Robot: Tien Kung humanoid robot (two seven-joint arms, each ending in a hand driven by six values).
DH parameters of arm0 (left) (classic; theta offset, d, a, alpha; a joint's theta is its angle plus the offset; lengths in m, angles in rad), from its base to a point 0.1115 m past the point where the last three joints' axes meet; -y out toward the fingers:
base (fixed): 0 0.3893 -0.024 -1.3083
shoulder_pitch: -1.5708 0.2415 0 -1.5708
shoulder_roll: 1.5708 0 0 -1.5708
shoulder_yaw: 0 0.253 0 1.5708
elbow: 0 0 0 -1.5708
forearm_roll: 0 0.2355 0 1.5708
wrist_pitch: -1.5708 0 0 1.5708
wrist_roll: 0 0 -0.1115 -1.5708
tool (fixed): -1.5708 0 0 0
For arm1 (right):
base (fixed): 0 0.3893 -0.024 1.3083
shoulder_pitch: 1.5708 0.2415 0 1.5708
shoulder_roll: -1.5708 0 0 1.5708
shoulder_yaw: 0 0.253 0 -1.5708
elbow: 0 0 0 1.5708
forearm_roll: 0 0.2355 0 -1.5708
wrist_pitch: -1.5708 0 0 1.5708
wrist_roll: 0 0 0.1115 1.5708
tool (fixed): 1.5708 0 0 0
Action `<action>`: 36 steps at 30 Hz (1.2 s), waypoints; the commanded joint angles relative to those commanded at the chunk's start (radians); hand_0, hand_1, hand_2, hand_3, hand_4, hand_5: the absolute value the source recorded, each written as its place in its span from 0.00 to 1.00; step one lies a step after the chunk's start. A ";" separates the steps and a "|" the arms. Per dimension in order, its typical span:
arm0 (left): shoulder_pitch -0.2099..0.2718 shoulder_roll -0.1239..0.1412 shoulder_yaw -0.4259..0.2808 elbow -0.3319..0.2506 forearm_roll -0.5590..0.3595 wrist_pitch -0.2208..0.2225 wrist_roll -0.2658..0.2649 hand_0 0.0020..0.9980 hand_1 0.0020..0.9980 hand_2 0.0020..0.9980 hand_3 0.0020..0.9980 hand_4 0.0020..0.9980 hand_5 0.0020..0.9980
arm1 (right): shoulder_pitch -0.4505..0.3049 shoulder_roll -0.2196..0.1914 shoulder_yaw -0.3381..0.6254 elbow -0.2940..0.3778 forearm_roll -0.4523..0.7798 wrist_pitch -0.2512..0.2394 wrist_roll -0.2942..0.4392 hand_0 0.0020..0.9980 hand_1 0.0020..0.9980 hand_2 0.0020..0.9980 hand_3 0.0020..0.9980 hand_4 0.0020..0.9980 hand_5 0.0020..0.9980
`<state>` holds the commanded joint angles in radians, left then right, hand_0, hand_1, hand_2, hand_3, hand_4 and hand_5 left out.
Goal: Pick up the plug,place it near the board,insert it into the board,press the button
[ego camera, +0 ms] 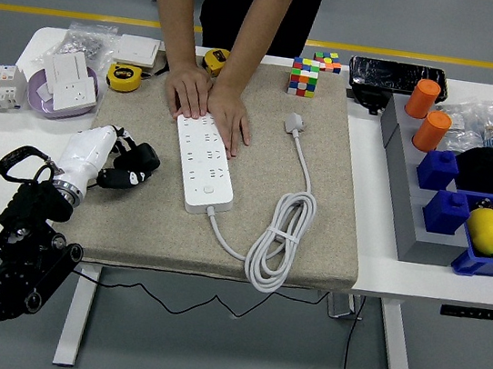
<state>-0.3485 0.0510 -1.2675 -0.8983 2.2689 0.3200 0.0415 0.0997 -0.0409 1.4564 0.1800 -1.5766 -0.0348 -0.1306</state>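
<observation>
1. Left hand (123,163): fingers curled around a black plug, left of the power strip (202,164).
2. Plug (294,123): in the left hand.
3. Person's hands (210,106): flat on the strip's far end, hiding those sockets.

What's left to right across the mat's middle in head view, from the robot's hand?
Left hand, curled around a black plug → white power strip, held at its far end by a person's hands → coiled white cable → grey tray.

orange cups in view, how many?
2. Both stand in the grey rack at the table's right: one orange cup at the far end, the other just nearer. More could be hidden.
</observation>
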 joint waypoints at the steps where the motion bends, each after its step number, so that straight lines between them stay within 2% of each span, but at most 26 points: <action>1: 0.000 0.001 0.001 -0.002 0.000 0.003 -0.001 0.67 0.49 0.41 0.47 0.56 0.26 | 0.000 0.000 0.001 0.000 0.000 0.000 0.000 0.62 0.58 0.62 0.54 0.88 0.61; 3: 0.000 0.002 0.001 -0.006 0.000 0.005 -0.001 0.67 0.49 0.41 0.47 0.56 0.26 | 0.000 0.000 0.001 0.000 0.000 0.000 -0.001 0.62 0.58 0.62 0.54 0.88 0.61; 4: 0.000 0.003 0.003 -0.011 0.000 0.006 0.001 0.64 0.45 0.39 0.43 0.44 0.19 | -0.001 0.000 0.001 0.000 0.000 0.000 -0.001 0.62 0.58 0.62 0.54 0.88 0.61; 9: -0.008 0.025 0.029 -0.039 0.000 0.007 0.008 0.64 0.45 0.39 0.43 0.44 0.19 | 0.001 0.000 0.000 0.000 0.001 0.000 -0.001 0.62 0.58 0.62 0.54 0.88 0.61; 10: -0.011 0.030 0.036 -0.043 0.000 0.007 0.010 0.62 0.44 0.36 0.39 0.40 0.15 | 0.001 0.000 0.000 0.000 0.001 0.000 0.000 0.62 0.58 0.62 0.54 0.88 0.61; 17: -0.080 0.119 0.179 -0.096 -0.079 -0.010 0.019 0.62 0.44 0.36 0.38 0.38 0.14 | 0.002 -0.004 0.000 0.000 -0.002 0.000 -0.002 0.62 0.58 0.62 0.54 0.88 0.61; 23: -0.165 0.169 0.320 -0.104 -0.105 -0.029 0.021 0.62 0.45 0.36 0.38 0.37 0.12 | 0.007 -0.007 -0.002 0.000 -0.002 0.000 -0.002 0.62 0.58 0.62 0.54 0.88 0.61; 29: -0.214 0.174 0.424 -0.084 -0.106 -0.041 0.018 0.61 0.45 0.36 0.38 0.36 0.10 | 0.009 -0.009 -0.003 0.000 -0.003 0.000 -0.002 0.63 0.58 0.62 0.54 0.88 0.61; 36: -0.236 0.161 0.461 -0.052 -0.096 -0.030 0.011 0.61 0.46 0.36 0.39 0.37 0.08 | 0.010 -0.011 -0.001 0.000 -0.004 0.000 -0.003 0.62 0.58 0.62 0.54 0.88 0.61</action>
<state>-0.5844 0.2121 -0.8062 -0.9502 2.1728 0.2897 0.0523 0.1094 -0.0524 1.4553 0.1800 -1.5805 -0.0343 -0.1337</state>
